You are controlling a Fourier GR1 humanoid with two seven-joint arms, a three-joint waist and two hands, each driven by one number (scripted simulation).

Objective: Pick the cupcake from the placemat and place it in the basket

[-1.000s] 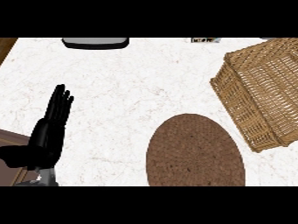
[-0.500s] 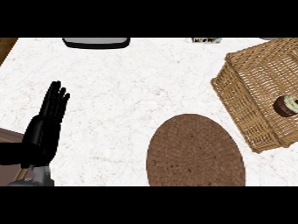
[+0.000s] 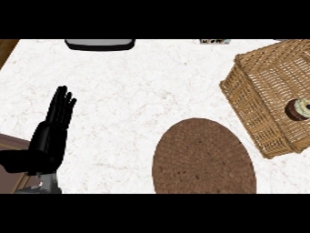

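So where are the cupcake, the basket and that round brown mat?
cupcake (image 3: 302,108): head view, on its pale top.
basket (image 3: 250,101): head view, on its woven left wall.
placemat (image 3: 204,157): head view, on its bare middle.

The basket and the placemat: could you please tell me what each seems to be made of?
The basket looks like tan woven wicker: interlaced strands show on its walls. The placemat seems brown braided fibre, matte, with a coarse texture.
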